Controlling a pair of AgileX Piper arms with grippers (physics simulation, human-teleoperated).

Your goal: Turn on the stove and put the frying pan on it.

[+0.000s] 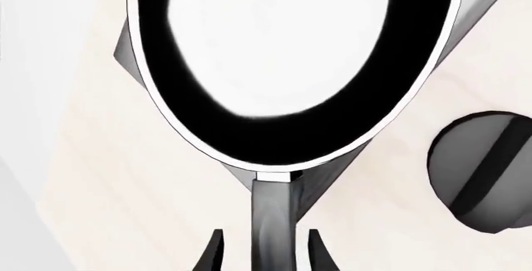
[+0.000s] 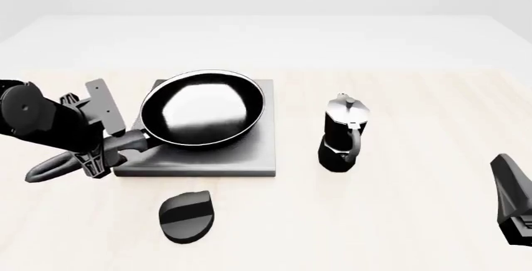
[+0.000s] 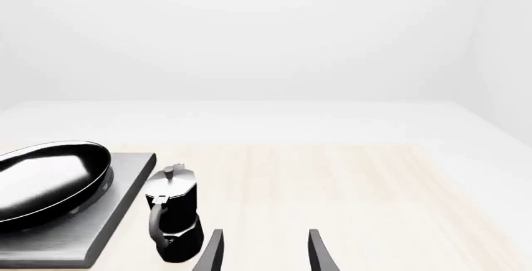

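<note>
The frying pan (image 2: 202, 109), glossy black with a pale rim, sits on the grey square stove (image 2: 208, 159) at centre left. Its handle (image 2: 133, 139) points toward the left arm. My left gripper (image 2: 116, 149) is open, and its fingers straddle the handle without touching it. In the left wrist view the handle (image 1: 272, 215) runs between the two fingers of that gripper (image 1: 266, 232), with gaps on both sides. The pan (image 1: 249, 128) fills that view, with stove corners (image 1: 332, 180) showing beneath it. My right gripper (image 2: 505, 171) is open and empty at the near right.
A black round knob (image 2: 187, 216) lies on the table just in front of the stove; it also shows in the left wrist view (image 1: 486, 171). A black-and-silver moka pot (image 2: 342, 135) stands right of the stove, and also shows in the right wrist view (image 3: 173, 221).
</note>
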